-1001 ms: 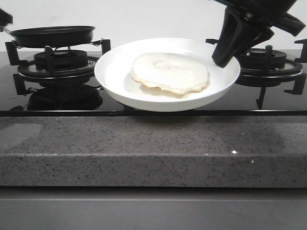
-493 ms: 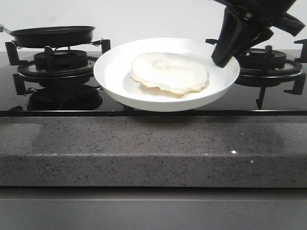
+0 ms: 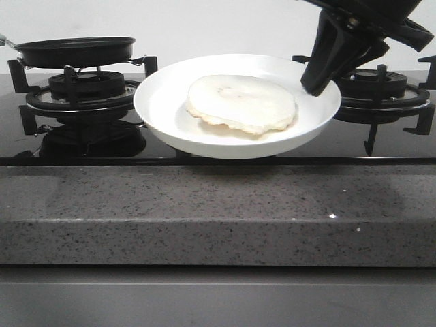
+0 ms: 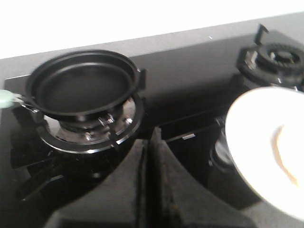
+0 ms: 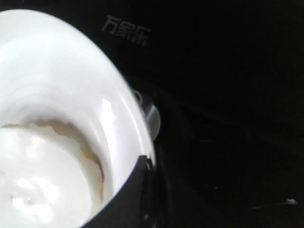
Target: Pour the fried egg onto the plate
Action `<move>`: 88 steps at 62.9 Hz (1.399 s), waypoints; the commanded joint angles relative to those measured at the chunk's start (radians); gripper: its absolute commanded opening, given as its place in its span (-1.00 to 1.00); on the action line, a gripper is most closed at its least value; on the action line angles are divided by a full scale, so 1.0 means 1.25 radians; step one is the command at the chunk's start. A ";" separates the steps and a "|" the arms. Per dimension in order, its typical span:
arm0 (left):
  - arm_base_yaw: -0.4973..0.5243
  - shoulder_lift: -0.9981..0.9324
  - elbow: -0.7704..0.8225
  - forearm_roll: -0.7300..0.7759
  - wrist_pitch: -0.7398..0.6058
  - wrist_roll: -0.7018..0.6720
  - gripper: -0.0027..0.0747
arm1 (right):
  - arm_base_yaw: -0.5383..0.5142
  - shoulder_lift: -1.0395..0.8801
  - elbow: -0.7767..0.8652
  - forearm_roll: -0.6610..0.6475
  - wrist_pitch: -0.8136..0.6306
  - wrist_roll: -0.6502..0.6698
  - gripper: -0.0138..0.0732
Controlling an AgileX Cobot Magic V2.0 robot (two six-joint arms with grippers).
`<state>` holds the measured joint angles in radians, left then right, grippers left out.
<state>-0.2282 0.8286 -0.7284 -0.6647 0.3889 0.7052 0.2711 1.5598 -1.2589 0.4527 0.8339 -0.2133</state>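
Front view: You have the plate (image 3: 163, 102) held up off the hob by the right gripper (image 3: 315, 87), whose jaws are clamped on the rim at the plate's right side. The fried egg (image 3: 242, 102) lies flat in the plate, a little right of its middle, near the clamped rim. The frying pan (image 3: 75, 50) sits on the left burner (image 3: 85, 92), apart from the plate, and shows no egg. The grey stone worktop (image 3: 218, 211) runs along the front, below the hob.

Left wrist view: The left gripper (image 4: 151, 156) hangs near the pan (image 4: 80, 85) with its jaws pressed together and nothing between them. You can see the pan's inside is bare. The plate shows clearly at the right side, with part of the egg in it.

Right wrist view: The dark finger (image 5: 128, 194) bites the white rim (image 5: 126, 109) close to the egg (image 5: 42, 185), whose browned edge lies just beside the grip.

Stage: By my reading the egg is already across; what is left is to set the plate down.

Risk: You hold a glossy plate by one edge only. If it tips towards its free left side, or slips in the jaws, the egg could slide off or the plate could drop onto the hob. Lower it level and slowly; a knock against the right burner grate (image 3: 381, 95) would jolt the grip.
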 commanded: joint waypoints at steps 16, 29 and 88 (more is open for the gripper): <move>-0.149 -0.049 0.105 0.057 -0.198 -0.006 -0.98 | 0.000 -0.036 -0.023 0.029 -0.029 -0.003 -0.82; -0.155 -0.045 0.105 0.010 -0.197 -0.006 -0.98 | 0.000 -0.036 -0.025 0.040 -0.017 -0.003 -0.82; -0.155 -0.045 0.105 0.010 -0.225 -0.006 -0.98 | -0.080 0.383 -0.622 0.016 0.137 0.063 -0.82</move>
<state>-0.4133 0.7748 -0.5702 -0.6374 0.1766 0.7052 0.1759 2.0889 -1.9942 0.4547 1.0287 -0.1354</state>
